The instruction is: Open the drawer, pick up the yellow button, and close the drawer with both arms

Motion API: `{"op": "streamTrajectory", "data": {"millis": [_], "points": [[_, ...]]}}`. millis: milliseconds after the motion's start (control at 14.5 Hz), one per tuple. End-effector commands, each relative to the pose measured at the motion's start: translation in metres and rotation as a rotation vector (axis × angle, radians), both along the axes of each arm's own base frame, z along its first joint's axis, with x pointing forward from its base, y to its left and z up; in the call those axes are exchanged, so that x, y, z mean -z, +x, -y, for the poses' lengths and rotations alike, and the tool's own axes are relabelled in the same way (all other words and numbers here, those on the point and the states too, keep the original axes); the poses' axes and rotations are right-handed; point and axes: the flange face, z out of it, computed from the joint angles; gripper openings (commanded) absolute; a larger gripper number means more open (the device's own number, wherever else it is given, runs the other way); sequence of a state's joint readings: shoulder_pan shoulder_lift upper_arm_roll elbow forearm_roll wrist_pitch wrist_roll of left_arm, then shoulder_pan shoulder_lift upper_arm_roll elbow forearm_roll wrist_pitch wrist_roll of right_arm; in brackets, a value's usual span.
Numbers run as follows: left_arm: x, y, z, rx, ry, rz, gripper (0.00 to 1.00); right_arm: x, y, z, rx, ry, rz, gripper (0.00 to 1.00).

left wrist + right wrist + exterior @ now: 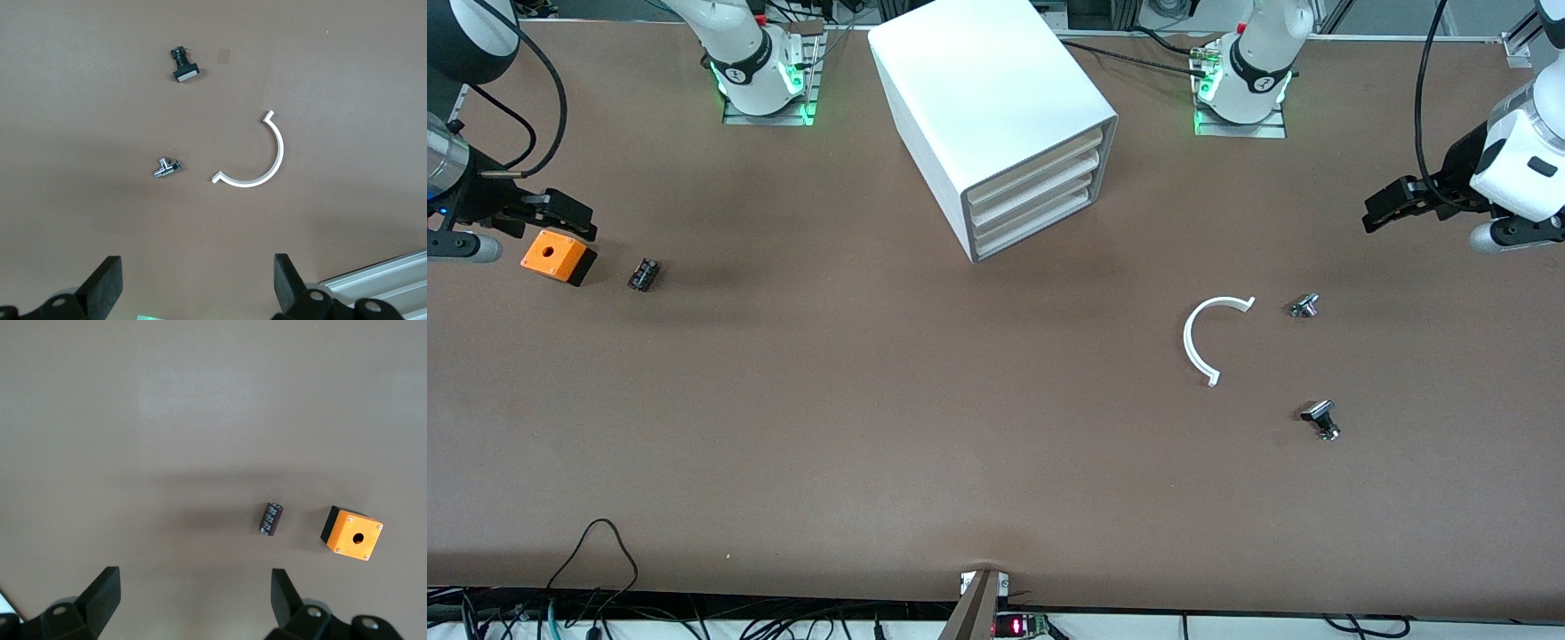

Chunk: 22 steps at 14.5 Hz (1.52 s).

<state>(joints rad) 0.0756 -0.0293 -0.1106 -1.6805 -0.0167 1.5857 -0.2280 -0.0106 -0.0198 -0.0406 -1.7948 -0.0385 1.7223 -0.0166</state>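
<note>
The white cabinet (987,98) stands at the robots' edge of the table, between the two bases. Its stacked drawers (1032,191) are all shut. A corner of it shows in the left wrist view (383,283). The button is not in view. My right gripper (578,222) hangs open and empty at the right arm's end of the table, well above the table top; it also shows in the right wrist view (193,593). My left gripper (1376,216) hangs open and empty at the left arm's end; it also shows in the left wrist view (197,283).
A small black block (643,275) lies beside the orange cube (353,533). Toward the left arm's end lie a white C-shaped piece (1209,338), a small metal part (1304,306) and a black-and-metal part (1322,420).
</note>
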Motion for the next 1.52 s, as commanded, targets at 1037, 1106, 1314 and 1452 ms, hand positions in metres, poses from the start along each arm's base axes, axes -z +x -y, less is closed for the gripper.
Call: {"op": "streamTrajectory", "data": {"millis": [1037,1106,1314,1452], "points": [[-0.01,0.019,0.008,0.01,0.005,-0.021,1.0,-0.008,0.002,0.001,-0.007,0.02,0.003,1.0],[-0.012,0.026,0.006,0.007,0.001,-0.029,1.0,-0.008,0.002,0.0,-0.007,0.02,0.003,1.0],[-0.01,0.036,0.006,0.013,-0.004,-0.043,1.0,-0.011,0.003,0.001,-0.007,0.02,0.01,1.0],[-0.01,0.036,0.008,0.019,-0.004,-0.046,1.0,-0.013,0.004,-0.003,-0.012,0.018,0.015,1.0]]}}
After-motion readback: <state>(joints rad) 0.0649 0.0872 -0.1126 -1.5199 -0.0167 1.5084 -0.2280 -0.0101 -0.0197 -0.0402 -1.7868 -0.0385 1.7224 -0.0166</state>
